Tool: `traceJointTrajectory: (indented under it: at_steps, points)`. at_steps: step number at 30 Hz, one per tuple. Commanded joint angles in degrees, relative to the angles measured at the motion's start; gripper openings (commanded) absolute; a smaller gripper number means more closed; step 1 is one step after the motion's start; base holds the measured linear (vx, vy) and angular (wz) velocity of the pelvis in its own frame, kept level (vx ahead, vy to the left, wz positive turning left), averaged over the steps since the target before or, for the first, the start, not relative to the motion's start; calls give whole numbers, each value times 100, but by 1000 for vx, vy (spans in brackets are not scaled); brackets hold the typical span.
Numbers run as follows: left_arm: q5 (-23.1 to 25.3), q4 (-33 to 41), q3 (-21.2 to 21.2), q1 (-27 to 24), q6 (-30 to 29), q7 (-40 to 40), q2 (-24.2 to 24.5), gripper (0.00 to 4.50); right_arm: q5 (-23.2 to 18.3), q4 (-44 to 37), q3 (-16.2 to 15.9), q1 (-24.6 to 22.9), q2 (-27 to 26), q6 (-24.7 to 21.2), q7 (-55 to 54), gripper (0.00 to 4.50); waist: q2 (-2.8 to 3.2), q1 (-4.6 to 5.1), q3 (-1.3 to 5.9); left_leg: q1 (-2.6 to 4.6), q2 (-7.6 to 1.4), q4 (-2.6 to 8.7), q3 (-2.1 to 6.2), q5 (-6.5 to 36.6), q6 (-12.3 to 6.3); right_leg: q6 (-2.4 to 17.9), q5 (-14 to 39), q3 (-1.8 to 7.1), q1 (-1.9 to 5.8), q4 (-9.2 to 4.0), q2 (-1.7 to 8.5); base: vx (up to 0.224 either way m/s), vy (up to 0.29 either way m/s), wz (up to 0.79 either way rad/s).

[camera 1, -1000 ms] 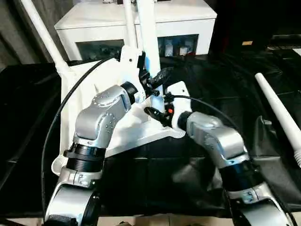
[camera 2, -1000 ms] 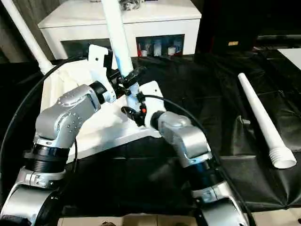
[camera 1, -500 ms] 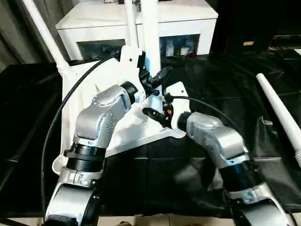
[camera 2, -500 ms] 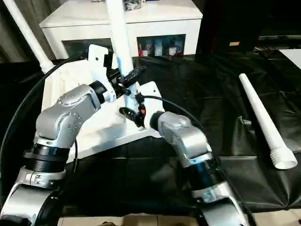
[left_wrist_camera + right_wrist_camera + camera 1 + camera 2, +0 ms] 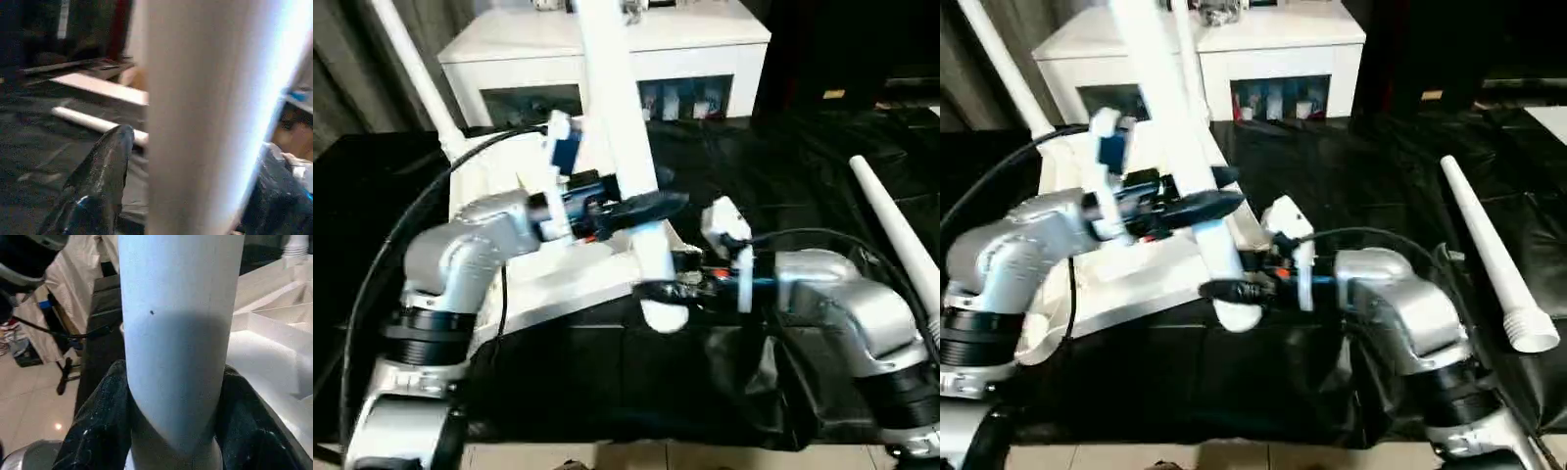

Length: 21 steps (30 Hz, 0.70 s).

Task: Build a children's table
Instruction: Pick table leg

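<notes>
Head cameras look down; wrist cameras sit close against the leg (image 5: 181, 333).

A black-draped surface (image 5: 1351, 186) carries the white tabletop (image 5: 1136, 279) — ribbed underside up — and, well apart at the right, a loose leg (image 5: 1489, 259).

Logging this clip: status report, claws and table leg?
Right claw clamped on leg near its narrow end. Left claw around it higher up, grip unclear. Tabletop below. Spare leg right.
</notes>
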State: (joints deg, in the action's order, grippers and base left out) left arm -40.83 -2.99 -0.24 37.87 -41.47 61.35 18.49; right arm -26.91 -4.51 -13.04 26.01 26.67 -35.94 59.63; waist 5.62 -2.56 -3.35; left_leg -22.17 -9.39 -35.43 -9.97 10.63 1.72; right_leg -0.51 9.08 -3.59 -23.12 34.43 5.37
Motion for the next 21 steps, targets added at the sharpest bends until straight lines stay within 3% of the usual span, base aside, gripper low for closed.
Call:
traceJointTrajectory:
  at_steps: [1,4,11,21]
  points:
    - [-177,96,114,39,-101,173,93,270,-122,-205,55,-25,46,13,113,188,-82,0,402,118,-270,479,120,1750,-15,1211,2108,209,250,-413,266,0,0,0]
    - [-449,93,194,1,-279,387,125,255,-282,-315,123,-57,105,-49,287,188,-73,10,402,114,-266,475,115,1742,-34,1233,2054,209,255,-408,264,0,0,0]
    - [-352,-43,200,37,-176,216,37,198,-348,-391,114,-99,134,-70,367,188,-68,18,420,103,-273,465,120,1567,-85,1290,1859,205,266,-394,263,0,0,0]
    - [-144,-112,200,94,19,-118,-30,184,-213,-291,126,-37,80,46,196,187,-66,8,439,82,-269,448,115,1319,-175,1370,1546,198,292,-368,257,0,0,0]
